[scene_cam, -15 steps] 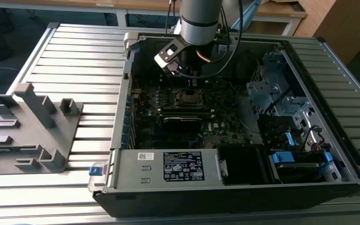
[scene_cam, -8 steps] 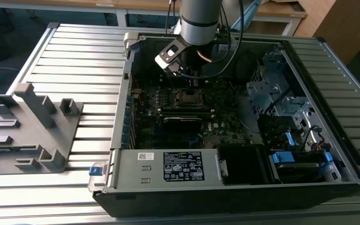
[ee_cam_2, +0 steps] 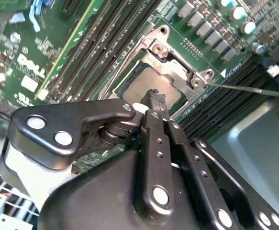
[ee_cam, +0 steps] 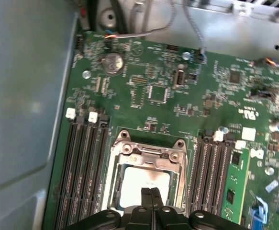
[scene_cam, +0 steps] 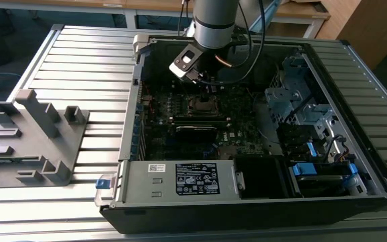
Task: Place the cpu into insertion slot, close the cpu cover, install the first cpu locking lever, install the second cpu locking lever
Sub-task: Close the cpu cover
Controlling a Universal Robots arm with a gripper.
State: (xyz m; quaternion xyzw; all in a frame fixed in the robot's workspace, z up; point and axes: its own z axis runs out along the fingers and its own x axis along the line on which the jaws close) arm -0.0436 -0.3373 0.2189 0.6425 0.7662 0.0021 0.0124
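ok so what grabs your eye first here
The open computer case lying on the slatted table, with the arm reaching down into it. In the first wrist view, the shut gripper is poised over the cpu, framed by the shiny cpu cover on the green motherboard.

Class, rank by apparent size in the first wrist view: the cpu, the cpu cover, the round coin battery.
1. cpu cover
2. cpu, framed inside the cover's window
3. coin battery, farther from the camera, so less sure

Soft, even light brightens the table [scene_cam: 86,65], the computer case [scene_cam: 247,217] interior lies shadowed, and glare whitens the cpu [ee_cam: 137,184].
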